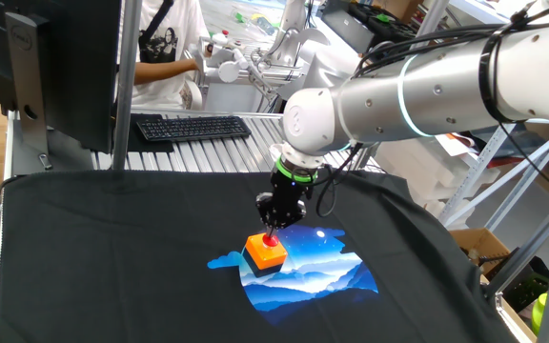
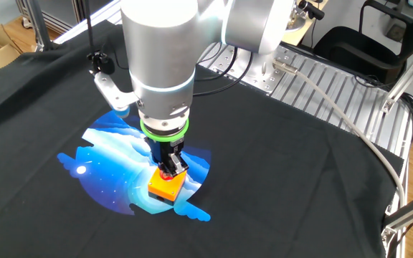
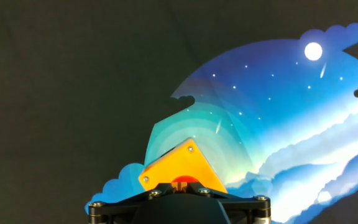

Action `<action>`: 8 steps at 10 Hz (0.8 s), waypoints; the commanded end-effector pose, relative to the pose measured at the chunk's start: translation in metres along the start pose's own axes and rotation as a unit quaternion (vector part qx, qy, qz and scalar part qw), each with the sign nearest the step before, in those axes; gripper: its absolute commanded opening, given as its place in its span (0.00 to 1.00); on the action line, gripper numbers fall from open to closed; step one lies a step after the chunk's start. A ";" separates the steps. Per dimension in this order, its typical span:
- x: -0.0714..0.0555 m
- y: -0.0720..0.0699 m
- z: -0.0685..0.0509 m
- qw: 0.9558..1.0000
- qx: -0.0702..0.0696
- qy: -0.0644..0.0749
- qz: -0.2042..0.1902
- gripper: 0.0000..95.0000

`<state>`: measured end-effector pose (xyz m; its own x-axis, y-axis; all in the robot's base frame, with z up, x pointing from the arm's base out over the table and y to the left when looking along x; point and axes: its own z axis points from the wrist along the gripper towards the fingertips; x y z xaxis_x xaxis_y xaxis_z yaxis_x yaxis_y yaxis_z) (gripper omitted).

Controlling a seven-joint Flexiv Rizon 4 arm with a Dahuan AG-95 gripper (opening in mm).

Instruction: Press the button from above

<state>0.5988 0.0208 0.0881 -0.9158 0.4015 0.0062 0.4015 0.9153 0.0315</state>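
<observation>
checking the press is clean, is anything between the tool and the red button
Nothing lies between them: in one fixed view the tool comes straight down onto the button, with no visible gap and no other object there.

Glossy silver-white cylindrical robot arm (image 1: 417,90), glowing cyan joint ring, green wrist band, black cables, black screw-studded two-finger gripper (image 1: 273,227).

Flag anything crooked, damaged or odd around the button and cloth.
Nothing stands out. The button sits upright on its orange base, flat on the printed cloth, with the hand directly above it.
</observation>
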 end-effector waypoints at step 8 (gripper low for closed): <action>0.001 -0.002 0.014 1.000 0.006 -0.008 0.000 0.00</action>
<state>0.5961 0.0193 0.0828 -0.9160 0.4008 -0.0171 0.4007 0.9162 0.0067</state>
